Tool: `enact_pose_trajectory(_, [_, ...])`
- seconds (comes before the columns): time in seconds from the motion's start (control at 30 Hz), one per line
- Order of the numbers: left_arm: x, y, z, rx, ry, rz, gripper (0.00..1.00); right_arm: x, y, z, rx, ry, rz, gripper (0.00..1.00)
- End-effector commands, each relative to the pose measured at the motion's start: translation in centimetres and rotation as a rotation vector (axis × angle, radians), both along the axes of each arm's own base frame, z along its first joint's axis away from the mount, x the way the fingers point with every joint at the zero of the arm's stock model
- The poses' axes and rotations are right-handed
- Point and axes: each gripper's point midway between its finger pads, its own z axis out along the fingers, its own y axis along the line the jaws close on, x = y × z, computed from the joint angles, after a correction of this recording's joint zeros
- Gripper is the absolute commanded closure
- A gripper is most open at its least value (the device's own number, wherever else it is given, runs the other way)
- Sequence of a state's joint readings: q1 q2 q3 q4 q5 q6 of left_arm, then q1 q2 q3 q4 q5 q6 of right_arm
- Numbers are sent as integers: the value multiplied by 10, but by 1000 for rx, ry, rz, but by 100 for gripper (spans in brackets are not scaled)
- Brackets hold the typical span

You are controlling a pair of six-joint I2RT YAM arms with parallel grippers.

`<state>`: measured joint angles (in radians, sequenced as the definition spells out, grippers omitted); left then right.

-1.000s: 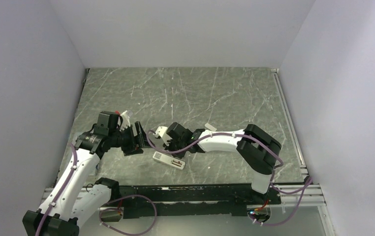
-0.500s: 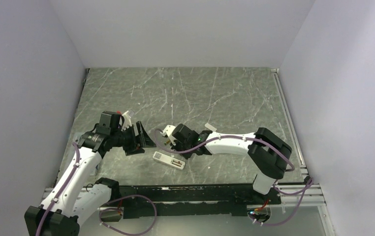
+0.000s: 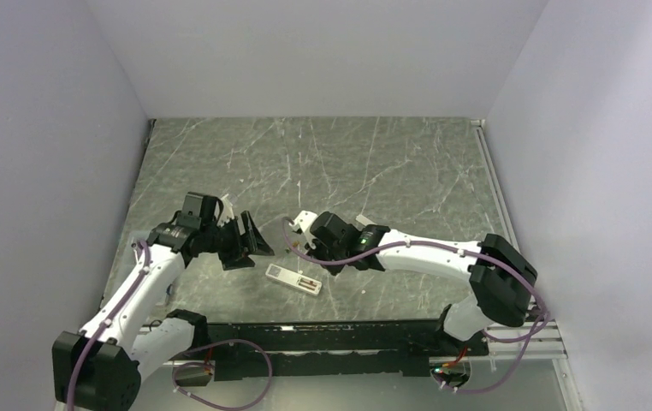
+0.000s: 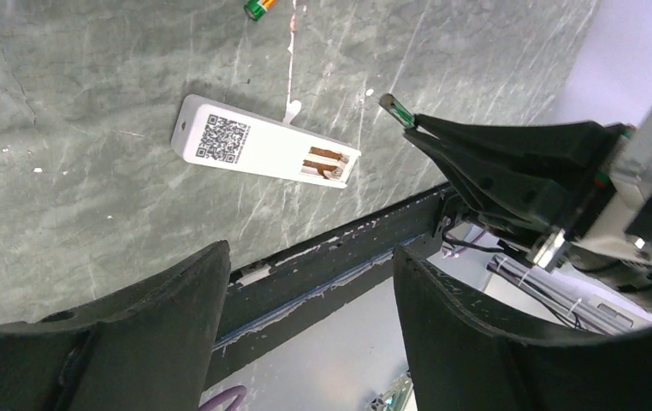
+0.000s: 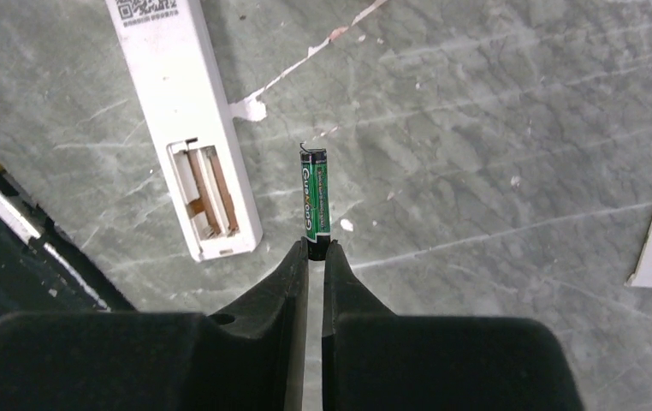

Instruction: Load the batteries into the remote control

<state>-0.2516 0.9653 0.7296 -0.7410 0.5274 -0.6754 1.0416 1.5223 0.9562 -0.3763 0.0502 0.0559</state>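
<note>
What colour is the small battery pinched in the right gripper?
Green with black ends; the slim cylindrical battery shows best in the right wrist view.

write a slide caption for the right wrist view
Right gripper pinches the green battery by one end beside the remote control, its battery bay open and empty.

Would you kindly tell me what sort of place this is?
Probably a robotics lab test cell: plain white walls box in a marbled tabletop, and a left arm and right arm are mounted on the near rail.
</note>
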Motion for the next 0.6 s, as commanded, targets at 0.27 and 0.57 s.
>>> enact_pose_trajectory(0.27, [28, 12, -22, 111, -1, 56, 29, -30, -5, 22, 2, 114, 24, 100])
enact_pose_trajectory(0.57, [40, 3, -38, 83, 41, 42, 35, -44, 2, 28, 7, 197, 34, 100])
